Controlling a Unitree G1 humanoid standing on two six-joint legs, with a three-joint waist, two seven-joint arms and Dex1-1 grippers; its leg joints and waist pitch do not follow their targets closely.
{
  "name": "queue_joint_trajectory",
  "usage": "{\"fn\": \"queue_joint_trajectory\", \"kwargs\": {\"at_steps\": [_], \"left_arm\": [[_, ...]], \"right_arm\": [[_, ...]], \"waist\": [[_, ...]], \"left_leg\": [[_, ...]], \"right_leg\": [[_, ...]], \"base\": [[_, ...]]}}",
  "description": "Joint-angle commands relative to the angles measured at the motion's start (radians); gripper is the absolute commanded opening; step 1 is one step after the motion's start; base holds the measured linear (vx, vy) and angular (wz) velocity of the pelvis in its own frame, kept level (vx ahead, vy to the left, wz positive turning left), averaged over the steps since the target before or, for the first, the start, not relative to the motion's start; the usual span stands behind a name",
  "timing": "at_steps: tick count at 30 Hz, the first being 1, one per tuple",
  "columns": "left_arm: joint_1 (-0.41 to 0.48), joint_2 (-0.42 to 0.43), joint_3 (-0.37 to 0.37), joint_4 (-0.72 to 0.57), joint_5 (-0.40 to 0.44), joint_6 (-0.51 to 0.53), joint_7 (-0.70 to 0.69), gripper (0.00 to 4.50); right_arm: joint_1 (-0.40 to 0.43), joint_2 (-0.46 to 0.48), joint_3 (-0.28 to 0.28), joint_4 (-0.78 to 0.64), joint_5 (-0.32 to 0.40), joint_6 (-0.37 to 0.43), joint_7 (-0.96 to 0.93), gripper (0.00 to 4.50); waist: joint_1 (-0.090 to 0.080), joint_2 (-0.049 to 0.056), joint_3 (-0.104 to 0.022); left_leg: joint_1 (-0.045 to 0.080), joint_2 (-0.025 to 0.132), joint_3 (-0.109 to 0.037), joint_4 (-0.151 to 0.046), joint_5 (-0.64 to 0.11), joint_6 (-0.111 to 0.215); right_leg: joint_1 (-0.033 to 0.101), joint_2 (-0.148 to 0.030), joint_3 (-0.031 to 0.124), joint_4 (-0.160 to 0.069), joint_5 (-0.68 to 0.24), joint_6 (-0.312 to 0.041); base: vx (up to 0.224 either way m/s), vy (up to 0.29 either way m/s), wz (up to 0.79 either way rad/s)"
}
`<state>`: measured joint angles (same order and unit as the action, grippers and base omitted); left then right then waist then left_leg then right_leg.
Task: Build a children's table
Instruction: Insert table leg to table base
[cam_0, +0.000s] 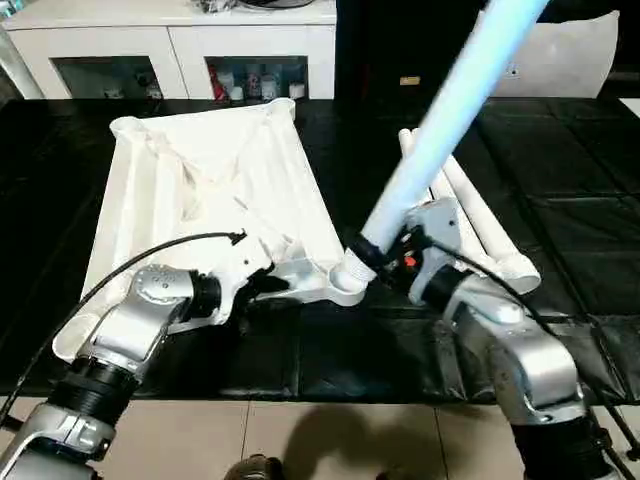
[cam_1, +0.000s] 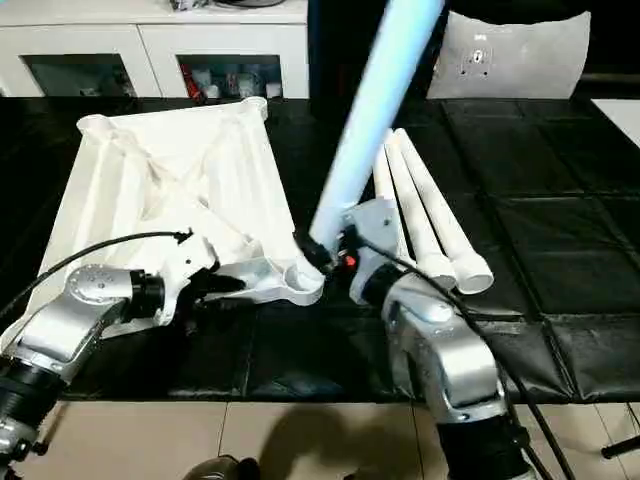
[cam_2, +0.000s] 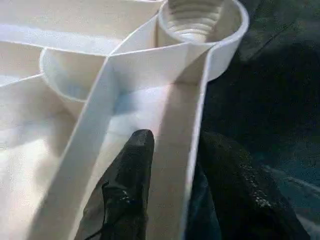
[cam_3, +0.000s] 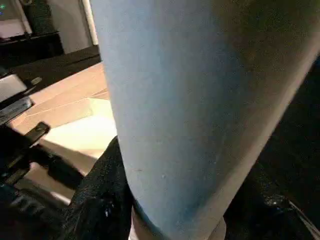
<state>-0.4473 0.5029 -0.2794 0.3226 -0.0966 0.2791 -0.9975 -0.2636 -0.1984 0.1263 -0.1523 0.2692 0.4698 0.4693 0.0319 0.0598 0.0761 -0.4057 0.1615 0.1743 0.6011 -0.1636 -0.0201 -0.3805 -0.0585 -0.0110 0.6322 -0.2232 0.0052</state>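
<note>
The held leg (cam_0: 455, 105) stands with its threaded foot in the near corner socket (cam_0: 347, 280) of the table top (cam_0: 215, 190), its long axis slanting up and away toward the robot's right rather than standing square to the top; the coming move, as I judge it, turns on that lean, since the thread will only run in cleanly once the leg is brought in line with the socket's own axis. The top lies underside up on the black bench (cam_0: 560, 160), its X ribs showing, with the socket at the corner closest to the robot and between the two arms; three spare legs (cam_1: 430, 215) lie side by side on the bench just to the right of the held one.

The right end effector (cam_0: 388, 252) is closed around the leg just above the thread, right beside the socket, so it is the nearer one for any turning; its forearm reaches in from the lower right with the wrist bent inward. The left end effector (cam_2: 172, 165) sits at the top's near edge, its fingers (cam_2: 127, 185) parted and straddling the rim wall, one inside the rib channel and one outside; they do not look pressed onto the wall, so I take the hold as loose. The left forearm comes in low from the lower left, pointing along the edge toward the socket.
</note>
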Motion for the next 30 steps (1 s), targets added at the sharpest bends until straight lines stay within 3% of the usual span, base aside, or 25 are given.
{"fn": "queue_joint_trajectory", "kwargs": {"at_steps": [1, 4, 8, 9, 10, 11, 14, 15, 18, 21, 22, 30], "left_arm": [[-0.01, 0.008, 0.007, 0.026, 0.006, -0.029, -0.006, 1.86], [-0.019, 0.003, 0.004, 0.065, 0.017, -0.071, -0.001, 1.48], [-0.046, 0.0, -0.01, 0.132, 0.042, -0.126, -0.02, 1.43], [-0.053, 0.002, -0.016, 0.142, 0.047, -0.133, -0.033, 1.1], [-0.056, 0.003, -0.019, 0.144, 0.048, -0.134, -0.042, 1.06], [-0.057, 0.003, -0.02, 0.145, 0.047, -0.135, -0.043, 1.08], [-0.062, 0.001, -0.021, 0.153, 0.045, -0.138, -0.051, 0.85], [-0.068, -0.002, -0.022, 0.169, 0.046, -0.151, -0.059, 0.61], [-0.071, -0.012, -0.022, 0.188, 0.037, -0.166, -0.086, 0.5], [-0.073, -0.019, -0.019, 0.195, 0.036, -0.173, -0.088, 0.18], [-0.072, -0.02, -0.015, 0.194, 0.032, -0.179, -0.091, 0.13], [-0.04, -0.012, -0.021, 0.134, 0.02, -0.253, -0.156, 0.0]], "right_arm": [[0.008, 0.0, -0.006, -0.012, 0.024, 0.011, 0.022, 1.91], [0.005, -0.007, -0.004, -0.01, 0.034, 0.019, 0.038, 1.91], [0.003, -0.017, -0.003, -0.01, 0.041, 0.016, 0.054, 1.91], [0.005, -0.02, -0.003, -0.012, 0.042, 0.018, 0.059, 1.91], [0.007, -0.022, -0.001, -0.014, 0.043, 0.019, 0.062, 1.91], [0.007, -0.022, -0.001, -0.014, 0.043, 0.019, 0.063, 1.91], [0.011, -0.024, -0.002, -0.018, 0.046, 0.022, 0.067, 1.91], [0.013, -0.024, -0.003, -0.022, 0.049, 0.026, 0.07, 1.91], [0.016, -0.032, -0.003, -0.029, 0.058, 0.039, 0.075, 1.91], [0.014, -0.037, -0.001, -0.028, 0.06, 0.044, 0.081, 1.91], [0.009, -0.039, 0.001, -0.025, 0.059, 0.045, 0.085, 1.91], [-0.022, -0.083, 0.033, -0.007, 0.063, 0.099, 0.143, 1.91]], "waist": [[-0.001, 0.003, -0.078], [-0.001, 0.002, -0.077], [0.0, 0.002, -0.077], [-0.001, 0.002, -0.075], [-0.001, 0.002, -0.075], [-0.001, 0.007, -0.075], [-0.002, 0.005, -0.075], [-0.001, 0.011, -0.075], [-0.002, 0.003, -0.076], [-0.001, 0.003, -0.078], [-0.002, -0.001, -0.077], [-0.004, -0.006, -0.075]], "left_leg": [[0.038, 0.055, -0.022, -0.074, -0.226, -0.023], [0.039, 0.055, -0.021, -0.074, -0.234, -0.019], [0.039, 0.055, -0.021, -0.074, -0.237, -0.022], [0.04, 0.057, -0.023, -0.077, -0.254, -0.029], [0.04, 0.056, -0.023, -0.077, -0.261, -0.031], [0.041, 0.057, -0.024, -0.078, -0.269, -0.034], [0.041, 0.057, -0.024, -0.078, -0.28, -0.042], [0.042, 0.057, -0.024, -0.078, -0.278, -0.042], [0.04, 0.057, -0.023, -0.078, -0.27, -0.038], [0.04, 0.057, -0.023, -0.076, -0.258, -0.031], [0.039, 0.057, -0.022, -0.076, -0.255, -0.028], [0.038, 0.058, -0.018, -0.072, -0.212, 0.001]], "right_leg": [[0.026, -0.07, 0.032, -0.073, -0.072, -0.231], [0.025, -0.07, 0.033, -0.075, -0.086, -0.231], [0.025, -0.072, 0.034, -0.077, -0.104, -0.227], [0.023, -0.072, 0.033, -0.077, -0.125, -0.227], [0.024, -0.073, 0.033, -0.079, -0.136, -0.225], [0.022, -0.073, 0.033, -0.078, -0.146, -0.224], [0.021, -0.073, 0.034, -0.079, -0.152, -0.228], [0.02, -0.074, 0.034, -0.078, -0.147, -0.229], [0.023, -0.073, 0.034, -0.079, -0.134, -0.233], [0.024, -0.074, 0.034, -0.077, -0.12, -0.238], [0.023, -0.073, 0.034, -0.078, -0.119, -0.238], [0.024, -0.074, 0.035, -0.078, -0.095, -0.244]], "base": [[0.0, 0.0, 0.0], [0.0, 0.0, 0.0], [0.0, 0.0, 0.0], [0.0, 0.0, 0.0], [0.0, 0.0, 0.0], [0.0, 0.0, 0.0], [0.0, 0.0, 0.0], [0.0, 0.0, 0.0], [0.0, 0.0, 0.0], [0.0, 0.0, 0.0], [0.0, 0.0, 0.0], [0.0, 0.0, 0.0]]}}
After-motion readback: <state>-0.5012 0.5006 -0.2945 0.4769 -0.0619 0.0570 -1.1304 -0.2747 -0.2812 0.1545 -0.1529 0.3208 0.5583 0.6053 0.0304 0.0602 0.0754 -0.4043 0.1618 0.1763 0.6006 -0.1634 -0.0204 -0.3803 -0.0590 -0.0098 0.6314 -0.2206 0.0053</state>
